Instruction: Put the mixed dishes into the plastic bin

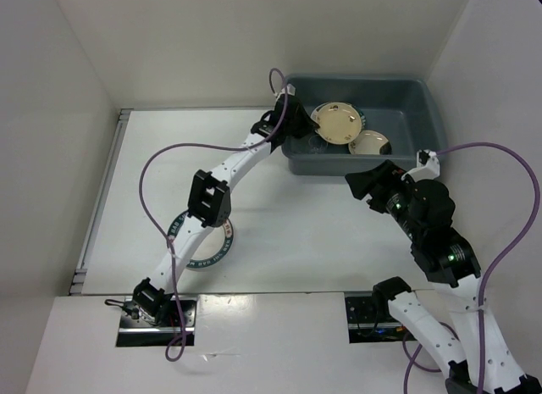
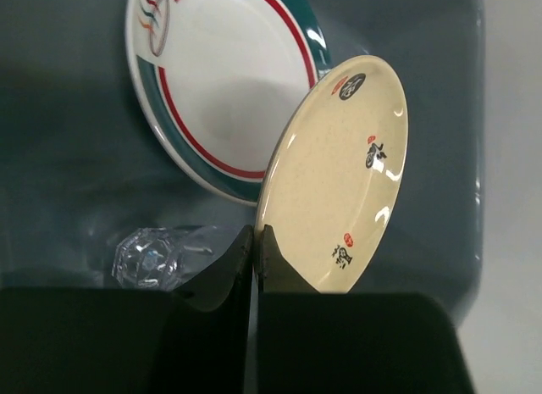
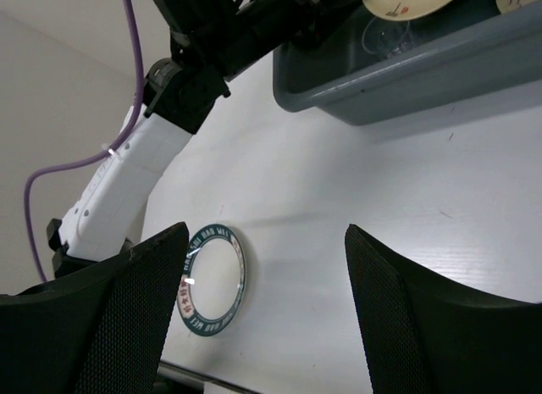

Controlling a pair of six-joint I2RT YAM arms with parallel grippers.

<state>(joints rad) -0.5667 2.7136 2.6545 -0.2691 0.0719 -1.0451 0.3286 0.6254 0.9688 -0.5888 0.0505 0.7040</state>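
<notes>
My left gripper is shut on the rim of a beige plate, holding it tilted on edge inside the grey-blue plastic bin. Under it lie a white plate with a teal and red rim and a clear cup. From above, the held beige plate is next to a second beige plate on the bin floor. A white plate with a dark teal lettered rim lies on the table, partly hidden by the left arm. My right gripper hangs open and empty above the table.
The bin stands at the table's far right corner, against white walls. The left arm stretches diagonally across the table from its base to the bin's left wall. A purple cable loops over the table's left side.
</notes>
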